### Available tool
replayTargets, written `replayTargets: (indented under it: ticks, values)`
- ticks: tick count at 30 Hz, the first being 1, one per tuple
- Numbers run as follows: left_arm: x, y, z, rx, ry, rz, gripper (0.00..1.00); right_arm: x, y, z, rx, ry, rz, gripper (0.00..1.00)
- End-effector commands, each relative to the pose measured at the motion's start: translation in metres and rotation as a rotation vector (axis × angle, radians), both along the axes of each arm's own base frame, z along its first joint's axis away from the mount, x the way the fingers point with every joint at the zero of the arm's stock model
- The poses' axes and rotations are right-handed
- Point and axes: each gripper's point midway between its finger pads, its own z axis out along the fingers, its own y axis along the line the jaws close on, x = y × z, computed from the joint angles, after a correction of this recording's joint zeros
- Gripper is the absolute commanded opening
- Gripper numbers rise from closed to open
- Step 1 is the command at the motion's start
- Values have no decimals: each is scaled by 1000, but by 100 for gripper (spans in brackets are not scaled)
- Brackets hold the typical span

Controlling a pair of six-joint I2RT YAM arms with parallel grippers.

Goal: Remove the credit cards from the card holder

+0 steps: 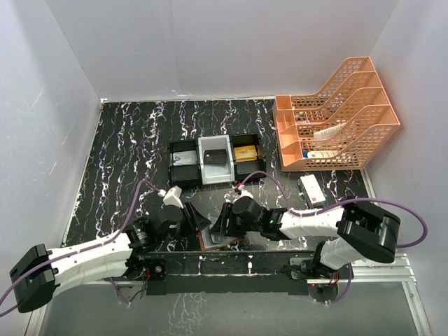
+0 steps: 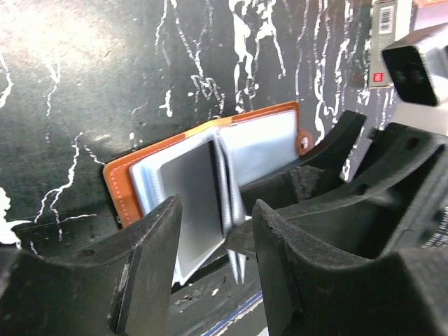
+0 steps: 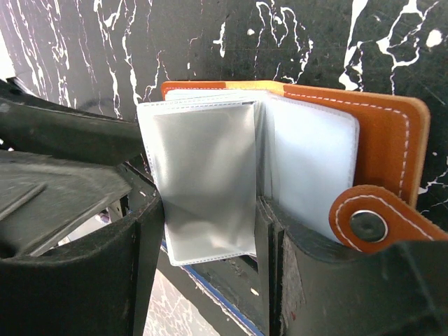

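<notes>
While both arms crowd the middle of the table's [image 1: 126,161] near edge, the rest of the field sits back. The black-and-white tray [image 1: 182,176] is mid-table, the orange file rack [image 1: 350,105] fills the far right corner, and a white box [image 1: 310,190] lies off toward the right edge. None of them blocks anything; the only obstruction is the two grippers themselves, nose to nose over the card holder [image 1: 218,241].

Both forearms lie low along the near edge, the left reaching in from the left and the right from the right. From above, the holder is mostly buried under them.

The wrist cameras open it up. It lies spread flat, brown cover down, clasp tab [image 3: 369,224] flopped out, with one pocket leaf standing up and a grey credit card [image 3: 203,182] inside it. The left gripper [image 2: 215,231] has its jaws apart, with a gap beside the leaf. The right gripper [image 3: 210,210] straddles the same leaf edge to edge, and whether it is pinching I can't tell.
</notes>
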Motion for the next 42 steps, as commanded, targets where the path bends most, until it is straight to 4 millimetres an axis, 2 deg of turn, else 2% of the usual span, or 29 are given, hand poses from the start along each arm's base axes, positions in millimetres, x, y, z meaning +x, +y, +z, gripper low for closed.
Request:
replayTargets:
  ticks: [1, 8, 19, 24, 34, 42]
  values:
    - [2, -2, -3, -28, 4, 18, 43, 1, -12, -18, -62, 2, -40, 49]
    - [7, 0, -1, -55, -20, 49, 42, 1, -13, -14, -38, -10, -39, 49]
    - [3, 17, -19, -30, 1, 96, 40, 1, -15, -14, -47, -18, -37, 49]
    - [4, 7, -13, -115, -34, 74, 43, 2, -15, -12, -51, -33, -27, 49]
    - [6, -3, -8, -140, -52, 46, 48, 1, -16, -12, -57, -35, -19, 49]
    - [8, 2, -13, -101, -34, 73, 48, 1, -16, -12, -54, -33, -20, 49]
